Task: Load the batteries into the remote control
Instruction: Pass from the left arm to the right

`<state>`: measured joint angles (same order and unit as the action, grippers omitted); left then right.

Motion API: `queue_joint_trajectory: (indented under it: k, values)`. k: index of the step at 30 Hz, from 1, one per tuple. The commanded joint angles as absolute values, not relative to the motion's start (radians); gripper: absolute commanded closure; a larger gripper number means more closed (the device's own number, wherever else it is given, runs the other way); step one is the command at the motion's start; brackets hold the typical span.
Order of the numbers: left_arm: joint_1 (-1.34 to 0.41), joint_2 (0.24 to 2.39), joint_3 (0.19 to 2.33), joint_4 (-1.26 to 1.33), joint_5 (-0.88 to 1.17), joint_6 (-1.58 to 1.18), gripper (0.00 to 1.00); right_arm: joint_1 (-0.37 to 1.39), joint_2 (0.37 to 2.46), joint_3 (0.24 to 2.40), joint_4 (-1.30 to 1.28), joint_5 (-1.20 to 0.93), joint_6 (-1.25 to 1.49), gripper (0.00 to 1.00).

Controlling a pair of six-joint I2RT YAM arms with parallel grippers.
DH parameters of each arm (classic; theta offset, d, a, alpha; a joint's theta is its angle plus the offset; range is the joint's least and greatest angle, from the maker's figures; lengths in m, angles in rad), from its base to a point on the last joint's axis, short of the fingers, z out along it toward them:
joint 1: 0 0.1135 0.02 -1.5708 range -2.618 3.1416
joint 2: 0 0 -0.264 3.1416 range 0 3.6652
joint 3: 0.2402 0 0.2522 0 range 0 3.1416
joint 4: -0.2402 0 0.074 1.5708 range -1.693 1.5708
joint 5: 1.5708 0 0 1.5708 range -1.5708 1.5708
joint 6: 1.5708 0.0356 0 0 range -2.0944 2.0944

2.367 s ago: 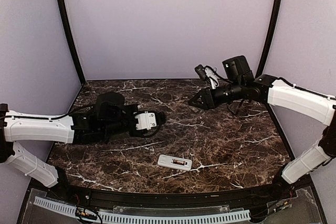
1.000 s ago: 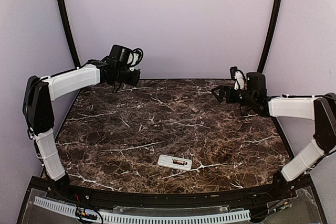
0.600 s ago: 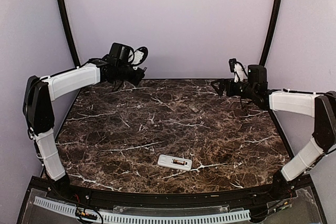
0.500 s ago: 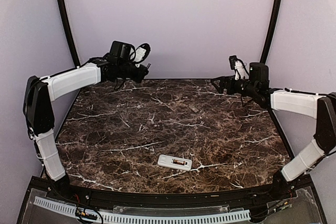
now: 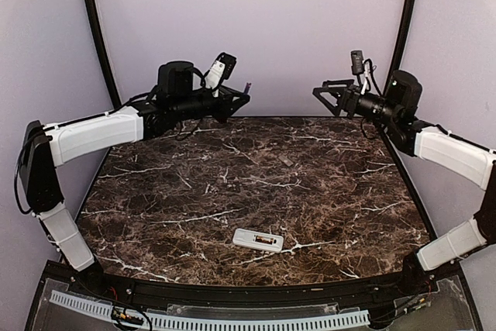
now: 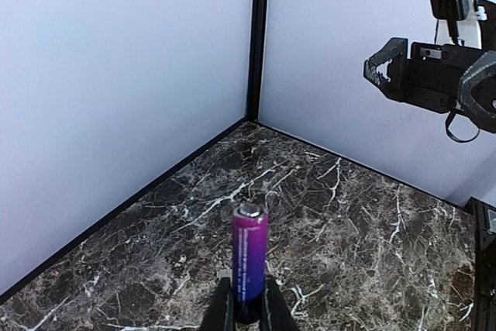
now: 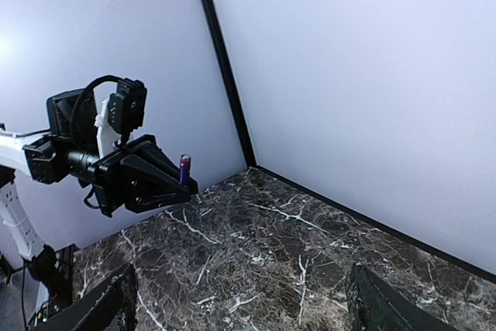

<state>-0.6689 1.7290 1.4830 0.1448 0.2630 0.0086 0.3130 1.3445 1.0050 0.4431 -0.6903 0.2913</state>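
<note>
The remote control [image 5: 249, 238] lies near the front middle of the table, back up, with a dark, orange-marked battery [image 5: 269, 239] in its open bay. My left gripper [image 5: 243, 95] is raised high over the back left of the table. It is shut on a purple battery [image 6: 249, 257], which stands upright out of the fingertips [image 6: 221, 308]. The right wrist view also shows that battery [image 7: 184, 167]. My right gripper [image 5: 321, 92] is open and empty, high over the back right, facing the left one. Its fingers [image 7: 105, 309] stand wide apart.
A small flat grey cover piece [image 5: 287, 161] lies on the dark marble table [image 5: 194, 191] behind the middle. Pale walls with black corner posts [image 5: 97, 36] close in the back and sides.
Both arms rose from low positions. The left gripper, low over the left of the table earlier, now holds the purple battery up high.
</note>
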Motion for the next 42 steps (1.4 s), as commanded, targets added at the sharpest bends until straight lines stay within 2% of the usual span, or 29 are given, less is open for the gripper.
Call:
queue_joint_trajectory:
  k: [1,4,7,13,17,24,30,42]
  values:
    - [-0.690,1.625,1.318,0.325,0.356,-0.069,1.00,0.327,1.367,1.024,0.471,-0.870,0.392,0.17]
    - [-0.714,1.589,1.203,0.463,0.404,-0.066,1.00,0.399,1.344,0.987,0.435,-0.829,0.267,0.23]
    - [-0.721,1.550,1.111,0.534,0.483,-0.107,1.00,0.515,1.277,0.963,0.348,-0.722,0.158,0.21]
    - [-0.783,1.439,0.993,0.570,0.470,-0.109,1.00,0.729,1.215,0.889,0.382,-0.512,0.266,0.26]
    - [-0.819,1.392,0.934,0.621,0.467,-0.147,1.00,0.837,1.257,0.908,0.412,-0.387,0.270,0.28]
    - [-0.870,1.342,0.882,0.652,0.455,-0.170,1.00,0.907,1.363,0.995,0.429,-0.413,0.285,0.38]
    - [-0.871,1.310,0.866,0.639,0.464,-0.162,1.00,0.940,1.338,0.955,0.552,-0.411,0.288,0.44]
    - [-0.871,1.322,0.871,0.679,0.502,-0.166,1.00,0.949,1.357,1.018,0.465,-0.369,0.276,0.62]
